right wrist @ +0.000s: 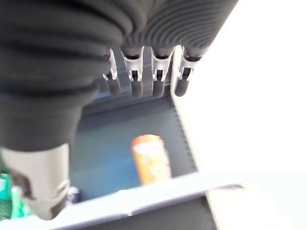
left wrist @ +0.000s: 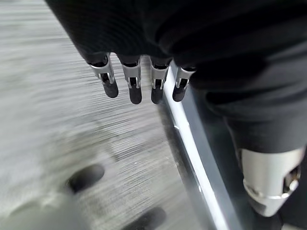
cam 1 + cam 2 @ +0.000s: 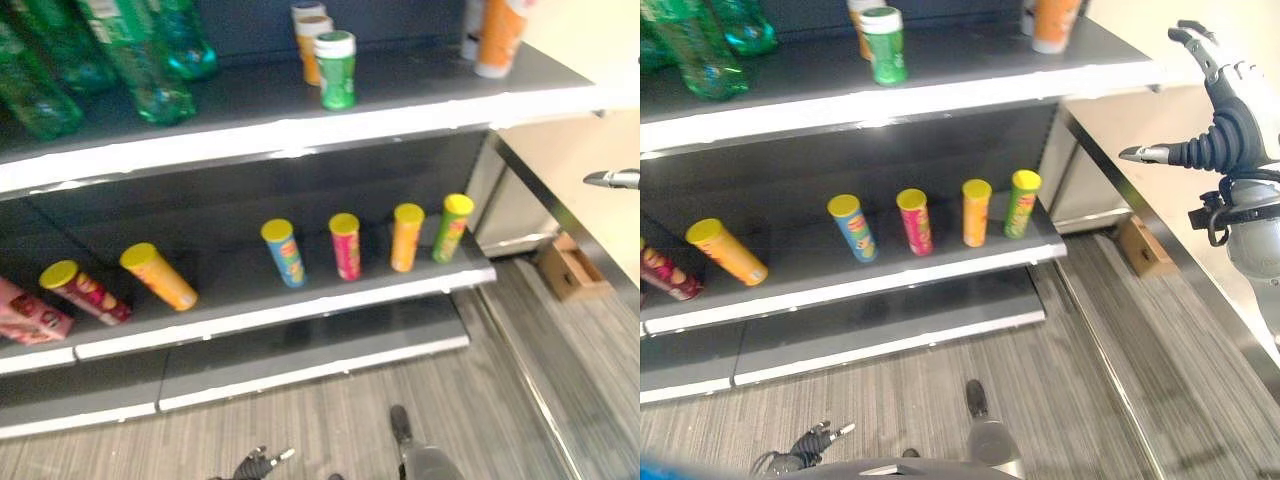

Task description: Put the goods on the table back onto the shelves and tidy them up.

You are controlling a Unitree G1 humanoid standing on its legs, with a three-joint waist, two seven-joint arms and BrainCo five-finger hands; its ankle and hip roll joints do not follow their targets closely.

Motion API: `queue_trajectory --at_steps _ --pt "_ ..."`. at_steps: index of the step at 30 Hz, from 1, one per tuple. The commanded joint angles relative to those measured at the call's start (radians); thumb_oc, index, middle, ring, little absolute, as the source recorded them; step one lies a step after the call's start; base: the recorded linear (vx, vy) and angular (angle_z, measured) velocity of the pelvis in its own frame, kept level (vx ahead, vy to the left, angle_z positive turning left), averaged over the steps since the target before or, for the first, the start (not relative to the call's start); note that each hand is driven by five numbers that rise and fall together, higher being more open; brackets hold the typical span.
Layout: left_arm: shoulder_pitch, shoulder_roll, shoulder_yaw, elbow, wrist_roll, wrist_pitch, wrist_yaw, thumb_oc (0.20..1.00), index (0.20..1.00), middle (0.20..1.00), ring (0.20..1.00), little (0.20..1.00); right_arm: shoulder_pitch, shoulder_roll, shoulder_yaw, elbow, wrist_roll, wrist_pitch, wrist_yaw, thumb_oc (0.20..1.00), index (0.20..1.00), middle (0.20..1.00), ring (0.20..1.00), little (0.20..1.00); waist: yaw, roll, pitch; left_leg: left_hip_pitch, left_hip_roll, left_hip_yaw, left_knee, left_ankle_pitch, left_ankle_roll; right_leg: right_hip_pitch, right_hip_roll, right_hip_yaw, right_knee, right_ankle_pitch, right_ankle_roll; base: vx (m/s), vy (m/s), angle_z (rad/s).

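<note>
**Both robot hands empty in front of the shelves**

Right robot hand [image 3: 1225, 110] is raised beside the end of the top shelf [image 3: 940, 90], fingers stretched and relaxed, holding nothing. My left robot hand [image 2: 139, 72] hangs low over the striped floor [image 3: 350, 410], its fingers straight too, nothing in it.

I see no table with goods from here, so I judge the tidying part is what I can work on. On the middle shelf [image 3: 300, 300] four crisp tubes stand in a row: blue tube [image 3: 284, 252], pink tube [image 3: 345, 245], orange tube [image 3: 406, 237] and green tube [image 3: 452, 227]. Further left, a yellow-lidded orange tube [image 3: 160, 277] and a dark red tube [image 3: 84, 290] stand upright. On the top shelf stand a green can [image 3: 336, 69], green bottles [image 3: 140, 60] and an orange bottle [image 1: 151, 158], which shows just past my right fingers.

The tubes should be light, stiff cardboard with smooth, slightly slippery sides; I would wrap them mid-body and not squeeze hard. The pair further left stands well apart from both robot hands, down and to the left of the right one; the orange bottle is the nearest item to it.
</note>
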Motion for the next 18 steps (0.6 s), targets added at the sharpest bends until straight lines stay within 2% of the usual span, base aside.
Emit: queue_trajectory --at_steps 1,4,5,7,9,11,14,15,17,18 --pt "-0.015 0.072 0.015 0.009 0.026 -0.018 -0.008 1.000 1.000 1.000 1.000 1.000 -0.153 0.012 0.029 -0.034 0.049 -0.049 0.014 1.000 1.000 1.000 1.000 1.000 0.058 -0.020 -0.010 -0.019 0.068 -0.141 0.048 -0.089 -0.036 0.086 -0.120 -0.062 0.135 -0.093 0.022 -0.20 -0.002 -1.12" --pt "-0.015 0.076 0.023 -0.006 0.028 -0.017 -0.012 1.000 1.000 1.000 1.000 1.000 -0.181 0.047 0.087 -0.068 0.083 -0.059 0.058 1.000 1.000 1.000 1.000 1.000 0.089 -0.013 -0.018 -0.040 0.095 -0.065 0.075 -0.092 -0.037 0.123 -0.187 -0.172 0.172 -0.112 0.008 -0.12 -0.065 -1.07" --pt "-0.012 0.076 0.023 -0.015 0.027 -0.016 -0.014 1.000 1.000 1.000 1.000 1.000 -0.188 0.067 0.115 -0.082 0.098 -0.062 0.077 1.000 1.000 1.000 1.000 1.000 0.101 -0.006 -0.024 -0.037 0.109 -0.046 0.083 -0.111 -0.043 0.146 -0.212 -0.207 0.197 -0.131 0.017 -0.06 -0.105 -1.19" --pt "-0.013 0.080 0.028 -0.032 0.023 -0.015 -0.016 1.000 1.000 1.000 1.000 1.000 -0.192 0.097 0.144 -0.103 0.111 -0.060 0.102 1.000 1.000 1.000 1.000 1.000 0.121 -0.009 -0.035 -0.049 0.126 0.005 0.097 -0.105 -0.049 0.184 -0.255 -0.283 0.205 -0.111 0.024 -0.08 -0.132 -1.04" --pt "-0.013 0.078 0.034 -0.035 0.022 -0.015 -0.017 1.000 1.000 1.000 1.000 1.000 -0.180 0.117 0.157 -0.105 0.106 -0.053 0.114 1.000 1.000 1.000 1.000 1.000 0.126 -0.015 -0.048 -0.054 0.132 0.037 0.104 -0.106 -0.055 0.211 -0.273 -0.307 0.196 -0.091 0.035 -0.06 -0.165 -0.60" --pt "-0.014 0.081 0.037 -0.041 0.026 -0.017 -0.018 1.000 1.000 1.000 1.000 1.000 -0.147 0.128 0.132 -0.117 0.087 -0.043 0.115 1.000 1.000 1.000 1.000 1.000 0.135 -0.031 -0.062 -0.064 0.135 0.052 0.116 -0.102 -0.066 0.273 -0.255 -0.311 0.118 -0.101 0.041 -0.02 -0.231 -0.89" --pt "-0.017 0.077 0.044 -0.029 0.031 -0.025 -0.013 1.000 1.000 1.000 1.000 1.000 -0.139 0.118 0.098 -0.133 0.095 -0.046 0.101 1.000 1.000 1.000 1.000 1.000 0.129 -0.035 -0.086 -0.074 0.164 0.071 0.124 -0.076 -0.099 0.297 -0.196 -0.284 0.012 -0.127 0.045 0.00 -0.265 -0.68" --pt "-0.014 0.074 0.048 -0.029 0.030 -0.026 -0.013 1.000 1.000 1.000 1.000 1.000 -0.134 0.111 0.090 -0.137 0.097 -0.045 0.101 1.000 1.000 1.000 1.000 1.000 0.127 -0.033 -0.092 -0.071 0.177 0.072 0.119 -0.068 -0.109 0.307 -0.175 -0.277 -0.015 -0.131 0.040 0.02 -0.394 -0.68" --pt "-0.011 0.059 0.045 -0.027 0.026 -0.028 -0.011 1.000 1.000 1.000 1.000 1.000 -0.122 0.056 0.039 -0.131 0.110 -0.057 0.076 1.000 1.000 1.000 1.000 1.000 0.104 -0.020 -0.095 -0.056 0.237 0.073 0.091 -0.009 -0.154 0.326 -0.099 -0.253 -0.053 -0.168 0.012 -0.01 -0.416 -0.43" --pt "-0.014 0.055 0.042 -0.021 0.026 -0.026 -0.011 1.000 1.000 1.000 1.000 1.000 -0.108 0.043 0.018 -0.125 0.114 -0.060 0.069 1.000 1.000 1.000 1.000 1.000 0.095 -0.017 -0.094 -0.054 0.255 0.070 0.081 0.009 -0.166 0.330 -0.077 -0.247 -0.055 -0.182 0.002 -0.05 -0.400 -0.22"
